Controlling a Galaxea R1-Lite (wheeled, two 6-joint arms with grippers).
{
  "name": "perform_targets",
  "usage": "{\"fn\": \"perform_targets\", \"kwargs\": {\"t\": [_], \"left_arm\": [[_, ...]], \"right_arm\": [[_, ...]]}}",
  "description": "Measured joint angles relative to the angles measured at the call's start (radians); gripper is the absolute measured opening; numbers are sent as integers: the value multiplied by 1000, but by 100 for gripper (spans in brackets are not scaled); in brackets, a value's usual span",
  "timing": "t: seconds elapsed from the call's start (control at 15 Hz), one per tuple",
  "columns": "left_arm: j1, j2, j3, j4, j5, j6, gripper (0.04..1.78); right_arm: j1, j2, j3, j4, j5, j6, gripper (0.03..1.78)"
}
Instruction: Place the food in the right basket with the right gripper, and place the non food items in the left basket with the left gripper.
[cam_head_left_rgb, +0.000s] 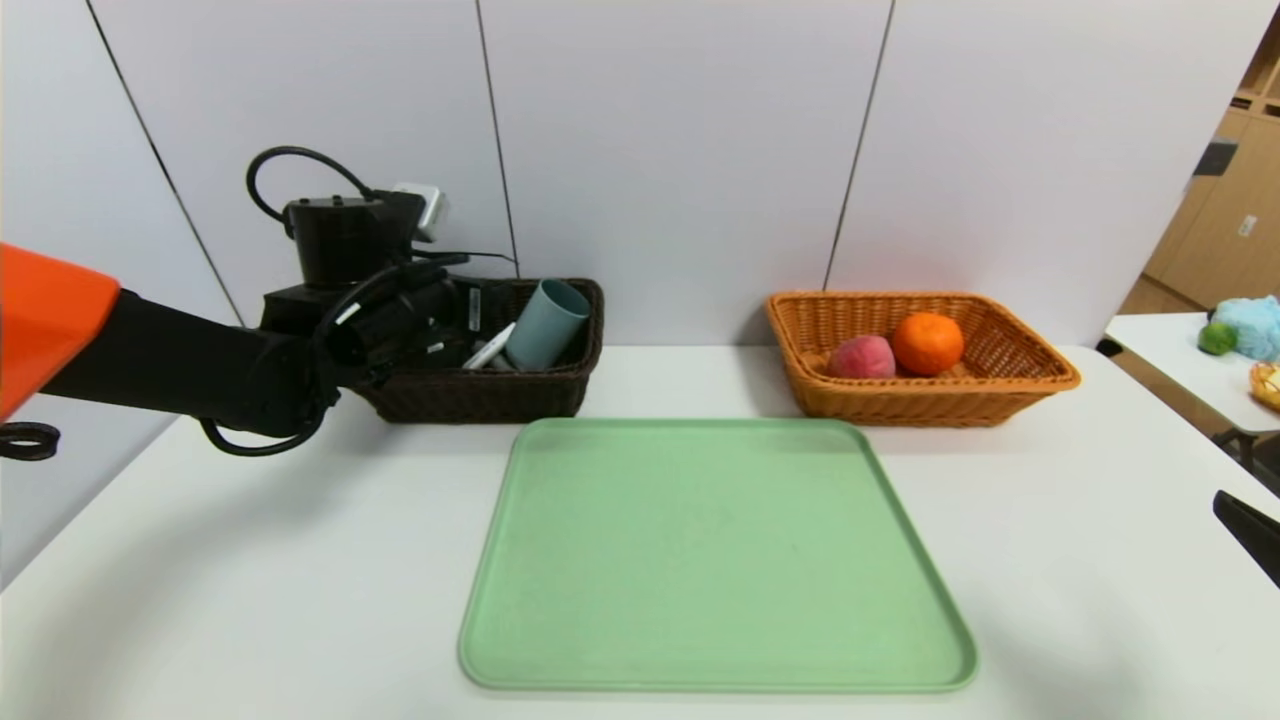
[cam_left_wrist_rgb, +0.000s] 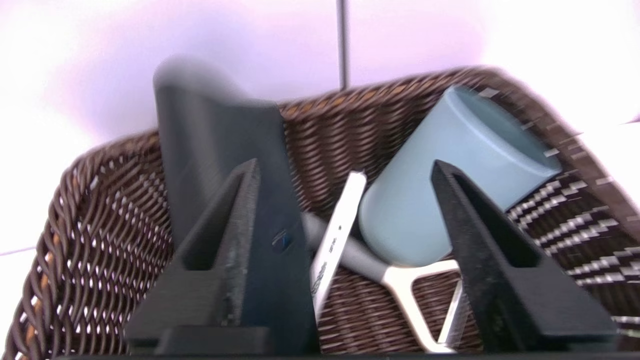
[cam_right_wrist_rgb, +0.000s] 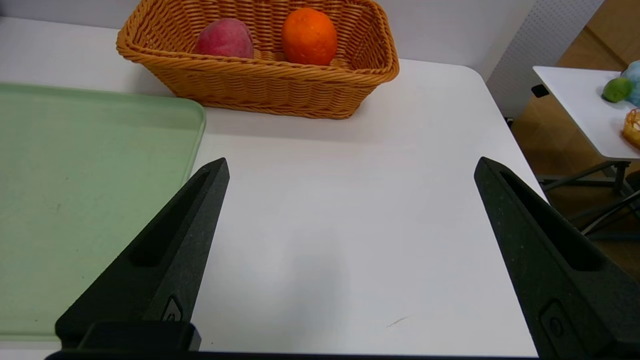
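The left gripper (cam_left_wrist_rgb: 345, 200) is hanging over the left basket (cam_head_left_rgb: 480, 395) with its fingers spread wide and pinching nothing — the black pouch (cam_left_wrist_rgb: 220, 165) is leaning against one finger, upright-ish along the basket's far wall. Beside it the white marker (cam_left_wrist_rgb: 337, 235) is lying slanted, the blue-grey cup (cam_left_wrist_rgb: 450, 180) is leaning with its open end up, and the peeler (cam_left_wrist_rgb: 400, 280) is tucked under the cup with its white head showing. Out on the other side, the right gripper (cam_right_wrist_rgb: 350, 220) is hovering low over bare table (cam_right_wrist_rgb: 350, 200) with its fingers wide apart, holding nothing, near the green tray (cam_head_left_rgb: 715, 560), which is carrying nothing. The right basket (cam_head_left_rgb: 1000, 395) is holding the peach (cam_head_left_rgb: 861, 357) and the orange (cam_head_left_rgb: 928, 342), with a small gap between them. So sorting is looking complete — the risk now is the withdrawal: that finger may be dragging the pouch up and over the rim, or nudging the cup. There is dark printing on the marker, but it is too small to read; no other labels are legible.
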Motion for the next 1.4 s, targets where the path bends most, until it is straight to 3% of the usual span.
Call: {"fn": "perform_targets", "kwargs": {"t": [0.33,0.67,0.87,1.13,1.4], "left_arm": [[34,-210,76,97,-2,-51,147],[63,-637,378,138,63,-107,158],[121,-872,573,152,132,-91,162],[177,-1133,816,157,146,-102,166],[227,-1324,977,158,149,-153,167]], "right_arm": [[0,-4,-21,0,1,-1,169],[0,-63,-40,42,2,-6,169],[0,-178,-87,217,27,-5,169],[1,-386,-178,553,71,29,169],[10,-526,-210,736,79,39,169]]}}
